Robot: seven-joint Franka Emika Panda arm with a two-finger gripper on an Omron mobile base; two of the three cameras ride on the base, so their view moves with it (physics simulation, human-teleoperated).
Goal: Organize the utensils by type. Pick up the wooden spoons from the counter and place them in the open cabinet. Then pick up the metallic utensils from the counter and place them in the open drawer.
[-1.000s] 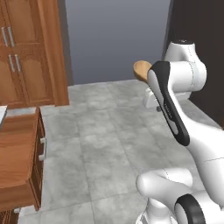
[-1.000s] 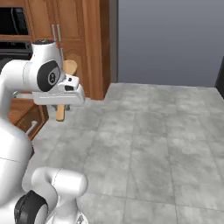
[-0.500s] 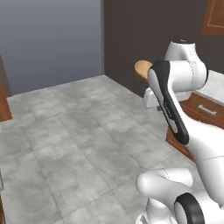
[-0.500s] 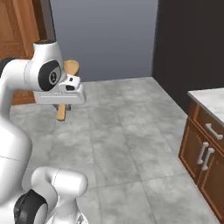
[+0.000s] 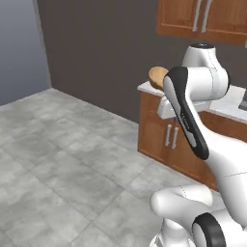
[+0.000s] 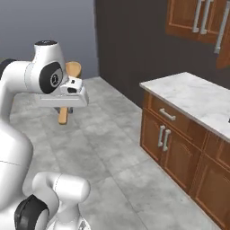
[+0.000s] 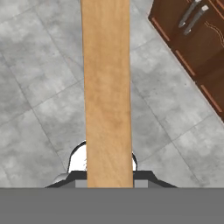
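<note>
— One wooden spoon (image 6: 67,92) is in the picture. Where is it?

— In the tool (image 6: 64,104), closed on its brown handle. In the right base view the pale bowl rises above the white hand at about 12 o'clock and the handle end hangs below it at 6 o'clock, high over the grey tiled floor (image 6: 112,148). In the hand view the handle (image 7: 107,87) runs as a broad tan strip from 6 o'clock straight to 12 o'clock.

— And in the left base view?

— There the spoon's bowl (image 5: 157,77) peeks out at about 10 o'clock from the arm's upper joint.

— What stands nearby?

— A white marble tabletop (image 6: 197,99) over brown base cabinets (image 6: 173,148), at 3 o'clock in the right base view — well apart from the spoon. Brown wall cabinets (image 6: 197,20) with grey bar handles hang at 1 o'clock.
</note>
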